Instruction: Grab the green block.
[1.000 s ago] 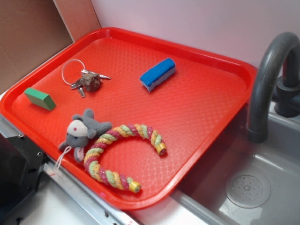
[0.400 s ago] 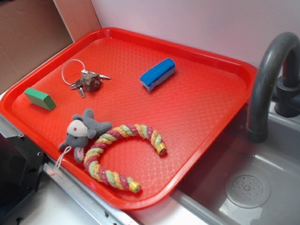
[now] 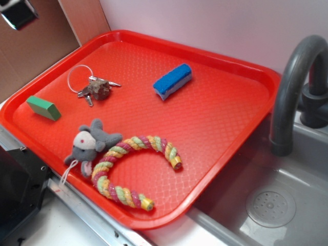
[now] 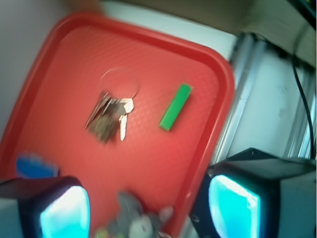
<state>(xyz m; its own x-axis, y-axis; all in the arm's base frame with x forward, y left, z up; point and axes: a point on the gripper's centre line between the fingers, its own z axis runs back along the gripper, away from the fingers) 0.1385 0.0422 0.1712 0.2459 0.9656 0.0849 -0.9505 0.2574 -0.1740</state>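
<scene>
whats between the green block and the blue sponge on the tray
The bunch of keys on its ring lies between the green block and the blue sponge; the exterior view shows it clearly.

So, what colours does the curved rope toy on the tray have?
The curved braided rope toy is pink, yellow and light green, with gold end caps; clearest in the exterior view.

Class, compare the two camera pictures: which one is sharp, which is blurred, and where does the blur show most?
Exterior view: sharp, evenly lit; the green block and keys have crisp edges. Wrist view: motion-blurred throughout, worst on the keys and blue sponge; the gripper pads glow cyan.
</scene>
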